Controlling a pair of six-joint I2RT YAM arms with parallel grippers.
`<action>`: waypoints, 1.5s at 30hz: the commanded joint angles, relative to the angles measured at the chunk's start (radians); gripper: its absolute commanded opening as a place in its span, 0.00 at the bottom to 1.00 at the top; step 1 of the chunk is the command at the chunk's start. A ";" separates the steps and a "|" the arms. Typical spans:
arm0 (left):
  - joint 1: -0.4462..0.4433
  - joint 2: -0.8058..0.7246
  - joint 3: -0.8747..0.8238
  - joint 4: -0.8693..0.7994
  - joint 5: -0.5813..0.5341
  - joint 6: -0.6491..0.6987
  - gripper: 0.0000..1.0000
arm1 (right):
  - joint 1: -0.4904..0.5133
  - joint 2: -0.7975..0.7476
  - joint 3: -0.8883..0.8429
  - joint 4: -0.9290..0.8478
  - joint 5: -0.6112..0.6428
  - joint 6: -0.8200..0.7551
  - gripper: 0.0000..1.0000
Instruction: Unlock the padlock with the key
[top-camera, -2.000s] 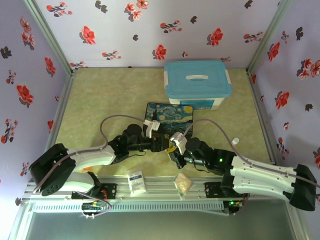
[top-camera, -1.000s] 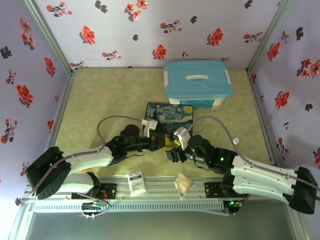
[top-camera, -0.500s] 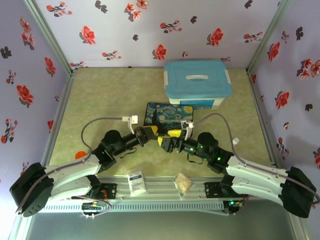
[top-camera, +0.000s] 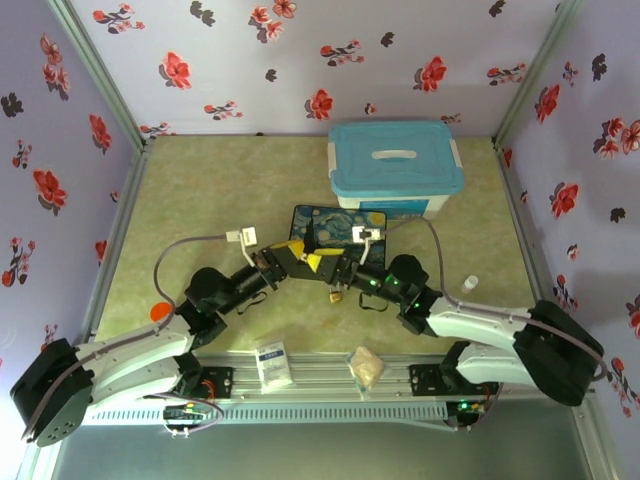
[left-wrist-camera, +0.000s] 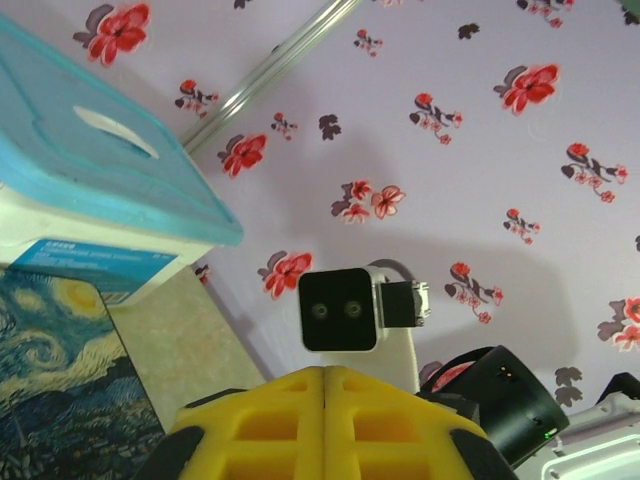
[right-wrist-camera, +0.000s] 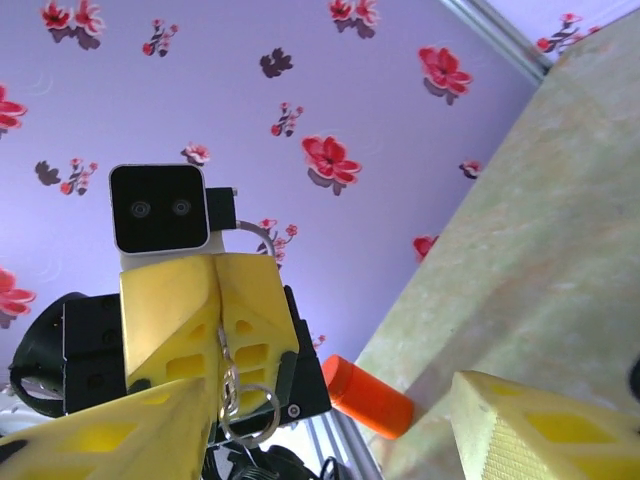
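My left gripper (top-camera: 297, 255) is shut. In the right wrist view its yellow fingers (right-wrist-camera: 215, 300) pinch a thin silver chain with a key ring (right-wrist-camera: 247, 415) hanging below. The key itself is hidden between the pads. In the left wrist view the left gripper (left-wrist-camera: 326, 372) shows no gap. My right gripper (top-camera: 325, 268) faces it tip to tip, and its jaws (right-wrist-camera: 325, 395) stand wide apart with nothing between them. A small brass padlock (top-camera: 337, 296) sits on the table just nearer than both grippers.
The starry-night painted box (top-camera: 340, 228) lies right behind the grippers, with a blue-lidded tub (top-camera: 395, 165) behind it. An orange cylinder (top-camera: 160, 311) rests by the left arm. A white packet (top-camera: 272, 364) and a tan pouch (top-camera: 366, 367) sit on the front rail.
Both arms have stretched forward toward the painted box, wrists tilting up. The right jaws have let go and stand apart; the padlock now sits on the table below them.
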 joint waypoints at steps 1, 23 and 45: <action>0.006 -0.016 -0.004 0.039 -0.027 0.011 0.00 | -0.004 0.061 0.047 0.168 -0.083 0.052 0.63; 0.017 -0.047 -0.035 0.038 -0.067 -0.002 0.00 | 0.009 0.184 0.089 0.291 -0.114 0.084 0.37; 0.018 -0.041 -0.062 0.041 -0.118 0.002 0.00 | 0.016 0.234 0.057 0.364 -0.138 0.118 0.19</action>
